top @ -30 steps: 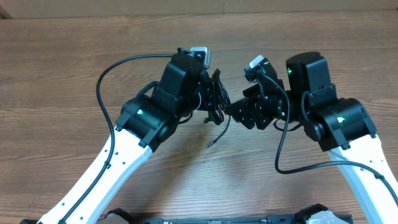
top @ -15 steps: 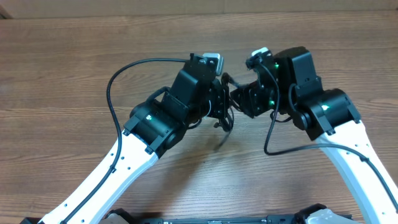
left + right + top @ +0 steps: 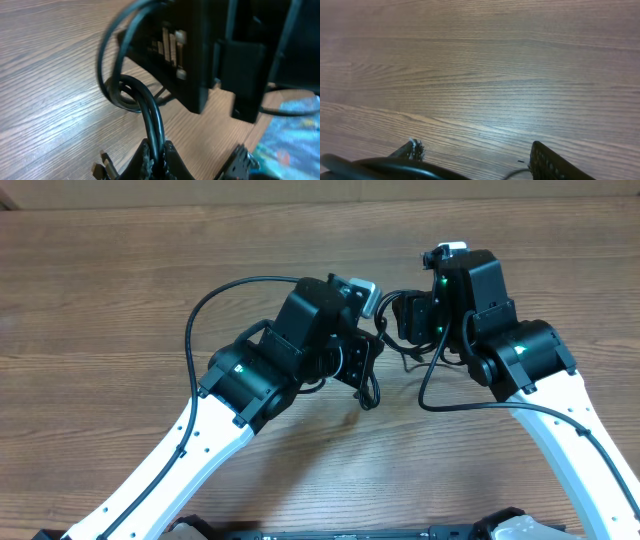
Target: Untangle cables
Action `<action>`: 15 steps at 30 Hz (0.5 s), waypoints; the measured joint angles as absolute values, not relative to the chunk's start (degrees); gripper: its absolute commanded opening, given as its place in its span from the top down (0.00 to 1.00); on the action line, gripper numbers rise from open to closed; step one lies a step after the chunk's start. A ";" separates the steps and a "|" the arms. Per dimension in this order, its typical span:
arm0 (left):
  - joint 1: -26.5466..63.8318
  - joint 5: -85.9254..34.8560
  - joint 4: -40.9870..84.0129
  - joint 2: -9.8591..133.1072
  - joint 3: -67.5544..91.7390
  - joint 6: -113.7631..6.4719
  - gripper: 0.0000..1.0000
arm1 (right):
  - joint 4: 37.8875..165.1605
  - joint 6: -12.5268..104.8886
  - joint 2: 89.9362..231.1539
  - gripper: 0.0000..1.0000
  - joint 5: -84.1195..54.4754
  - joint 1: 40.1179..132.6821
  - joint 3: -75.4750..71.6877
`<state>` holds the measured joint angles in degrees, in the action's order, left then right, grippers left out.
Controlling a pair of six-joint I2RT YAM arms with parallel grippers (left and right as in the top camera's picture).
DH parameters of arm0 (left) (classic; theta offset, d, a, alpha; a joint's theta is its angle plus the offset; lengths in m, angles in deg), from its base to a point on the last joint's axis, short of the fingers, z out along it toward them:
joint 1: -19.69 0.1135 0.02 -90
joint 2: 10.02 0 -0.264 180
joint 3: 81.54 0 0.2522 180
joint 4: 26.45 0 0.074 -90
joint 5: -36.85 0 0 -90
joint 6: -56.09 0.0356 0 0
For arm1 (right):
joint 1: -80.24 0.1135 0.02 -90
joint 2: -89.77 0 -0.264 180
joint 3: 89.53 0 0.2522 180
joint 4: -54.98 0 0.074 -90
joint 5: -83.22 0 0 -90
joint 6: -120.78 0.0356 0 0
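Black cables (image 3: 152, 112) pinched in left tool (image 3: 156, 154), right tool (image 3: 476, 152) parted; wooden table (image 3: 480, 75)

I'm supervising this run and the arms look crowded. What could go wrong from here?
The left gripper is shut on the cables, strands pinched together; pulling may tighten the loop rather than free it. The right gripper is open with a black cord at the edge of its opening, so closing could miss it. Overhead, the two grippers sit very close and might collide.

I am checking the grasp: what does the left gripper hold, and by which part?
The left gripper pinches two strands of the thin black cables side by side, close to a loop.
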<state>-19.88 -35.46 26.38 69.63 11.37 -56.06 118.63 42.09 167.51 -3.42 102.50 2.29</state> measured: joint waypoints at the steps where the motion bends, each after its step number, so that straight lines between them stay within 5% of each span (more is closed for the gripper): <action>1: -19.88 -34.89 26.38 69.63 11.37 -55.14 0.96 | 118.61 41.39 167.51 0.34 -3.66 102.50 2.29; 10: -19.88 -33.43 26.44 69.63 11.37 -47.58 0.96 | 120.86 32.59 167.51 0.44 -8.93 102.48 2.29; 15: -19.88 -35.72 26.55 69.63 11.37 -44.87 0.96 | 122.32 30.05 167.51 0.36 -9.87 102.45 2.29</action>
